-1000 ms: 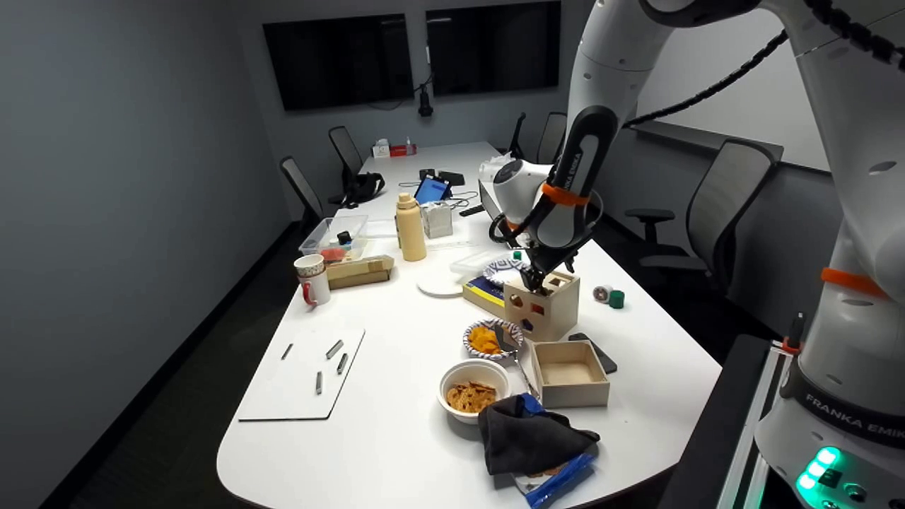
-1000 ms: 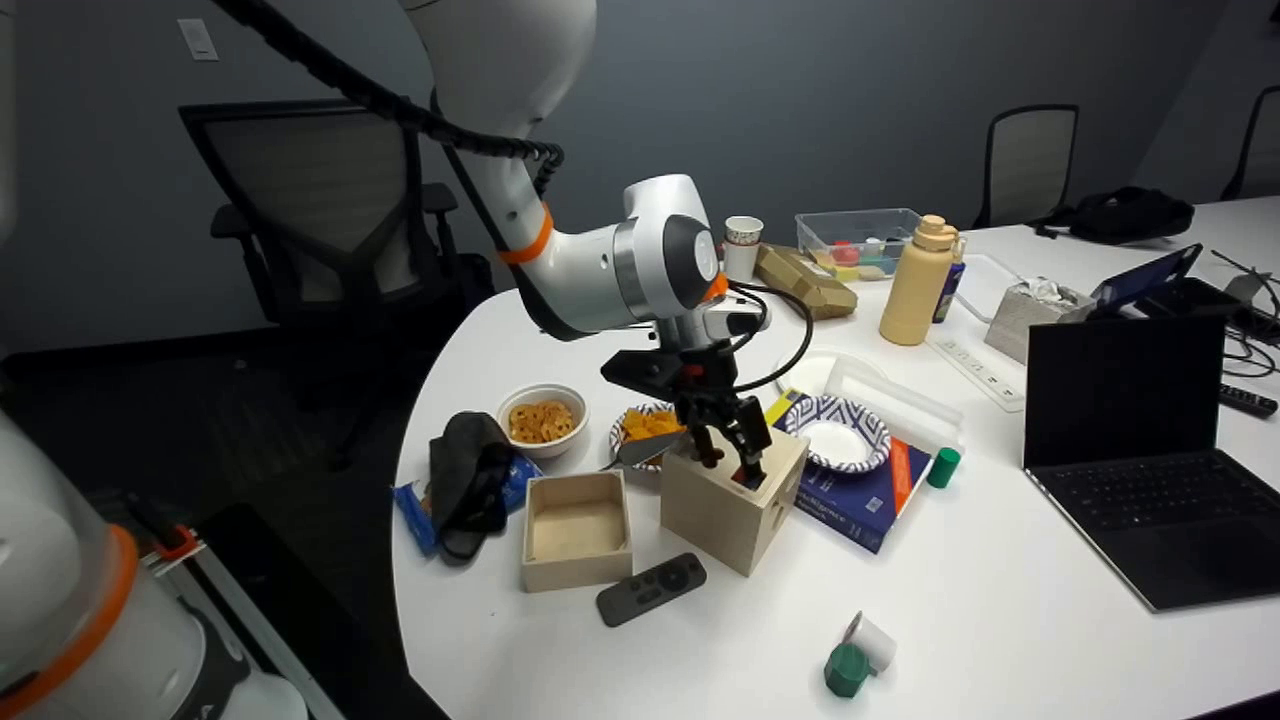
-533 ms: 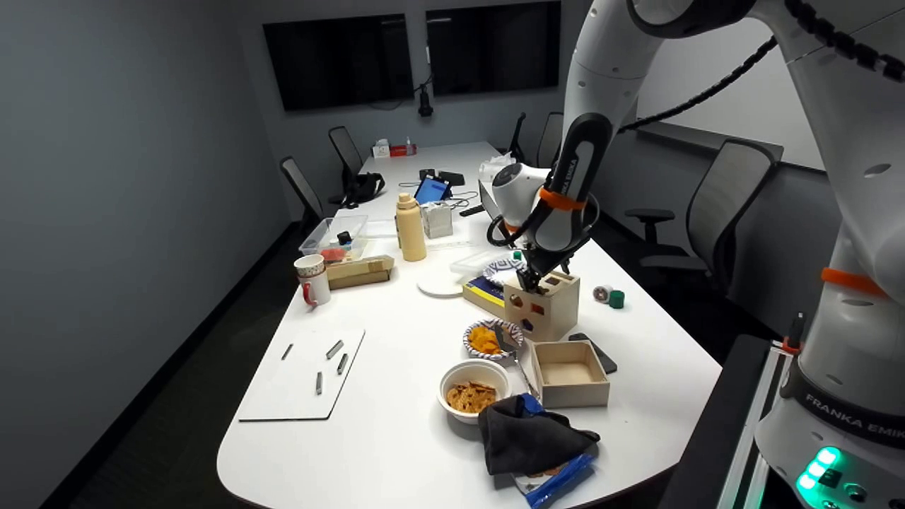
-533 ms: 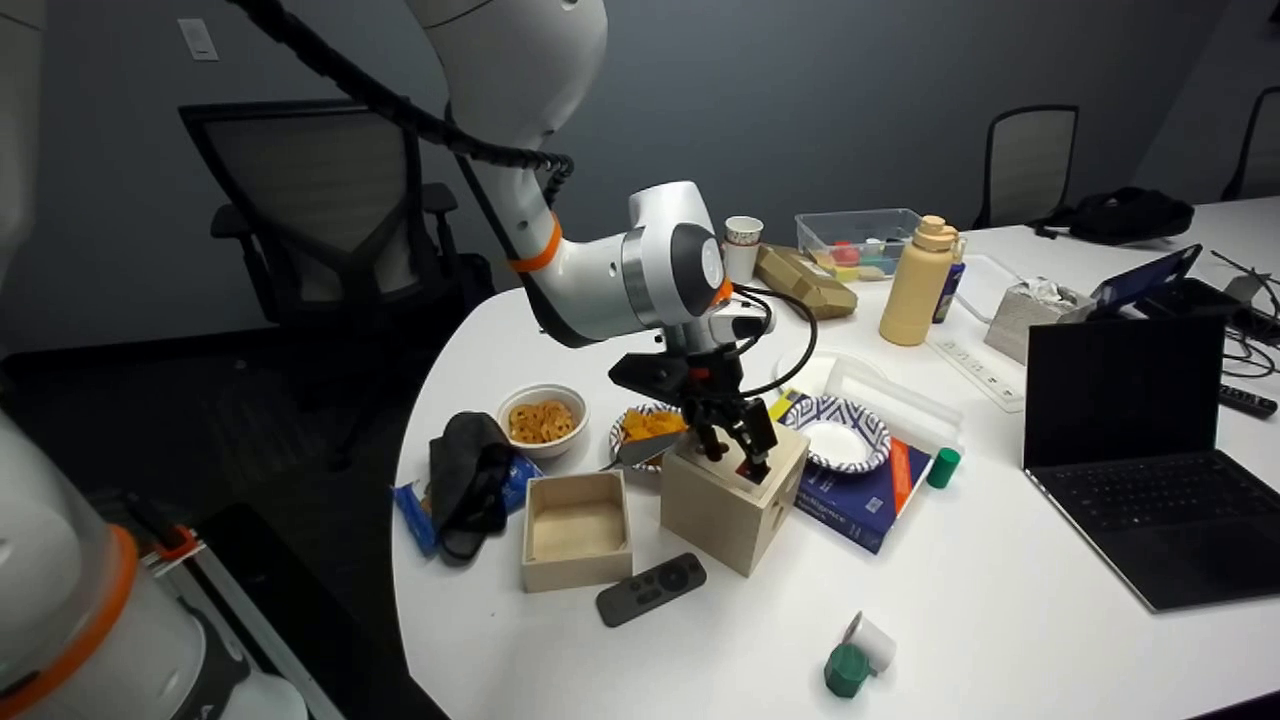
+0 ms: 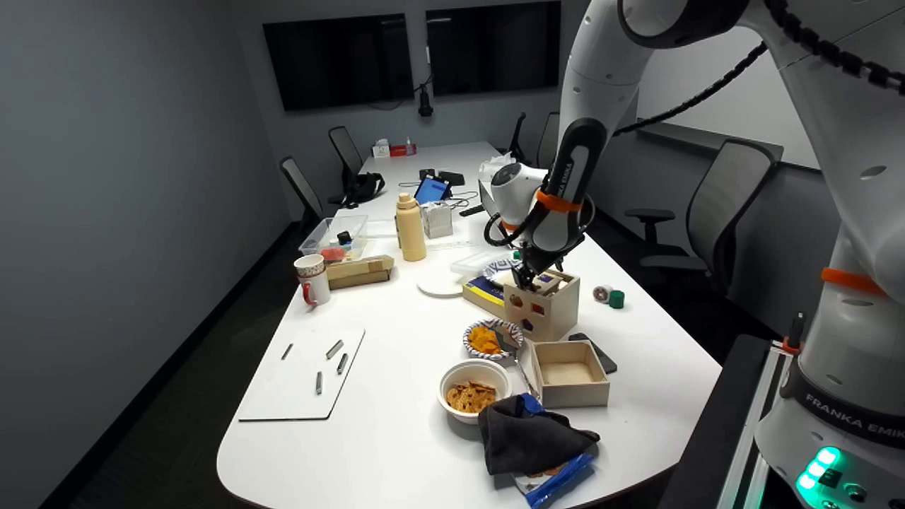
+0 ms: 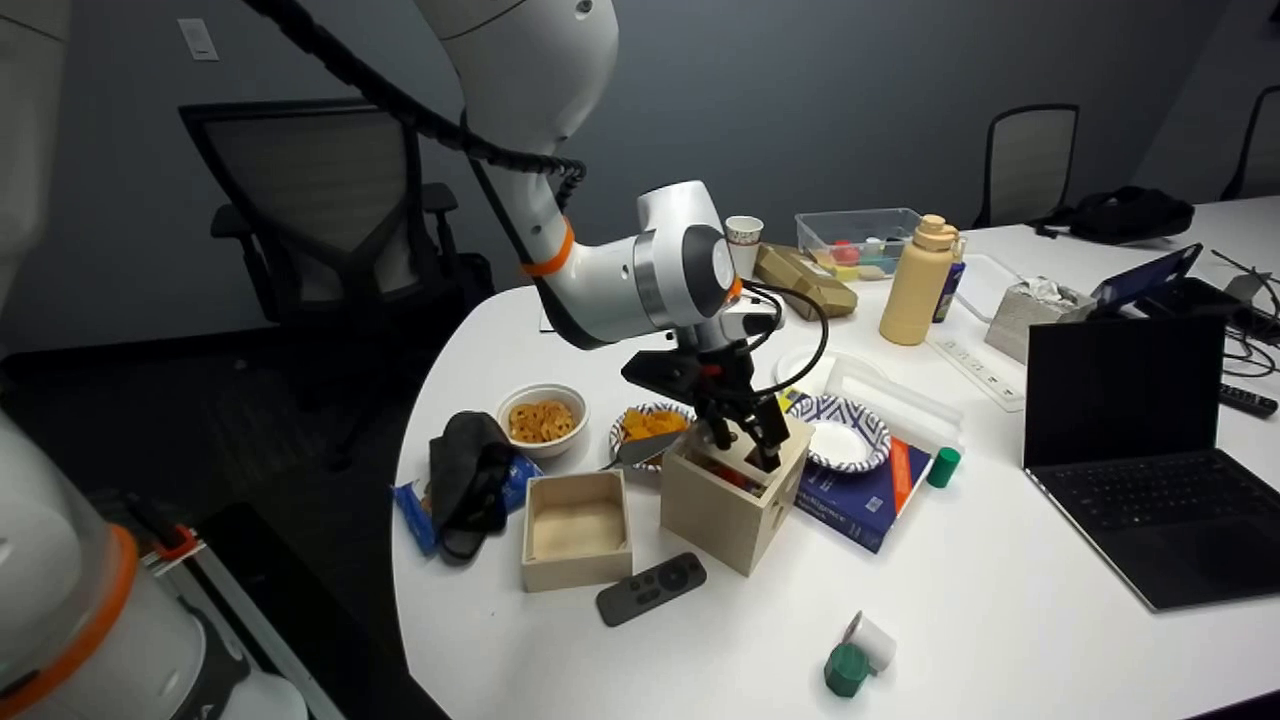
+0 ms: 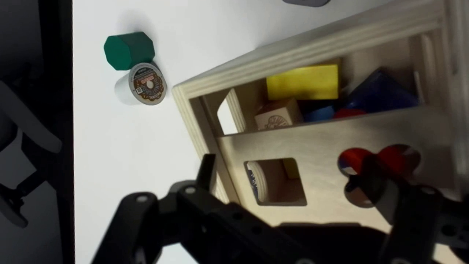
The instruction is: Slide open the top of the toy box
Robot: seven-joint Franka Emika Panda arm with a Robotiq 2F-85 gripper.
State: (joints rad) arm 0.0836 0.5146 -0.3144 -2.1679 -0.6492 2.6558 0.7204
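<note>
A wooden shape-sorter toy box (image 6: 705, 520) stands on a desk (image 6: 750, 645), its lid (image 7: 318, 157) partway open over coloured blocks (image 7: 304, 82). A robot hand (image 7: 288, 165) sits at the lid, its fingers (image 7: 206, 171) spread apart, one by a lobed cut-out (image 7: 403, 154). Nearby lie a wooden tray (image 6: 576, 573), a remote control (image 6: 650, 590) and a book (image 6: 848, 510).

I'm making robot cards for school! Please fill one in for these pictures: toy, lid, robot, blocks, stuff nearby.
Toy: wooden box on a white table
Lid: partly open, with a gap at one end
Robot: end effector open, one fingertip at the clover-shaped hole
Blocks inside: yellow block, small wooden block, dark blue block, red piece, bright blue piece; some partly hidden
Nearby: black remote, wooden tray, blue book
Can't tell: whether that fingertip touches the lid
</note>
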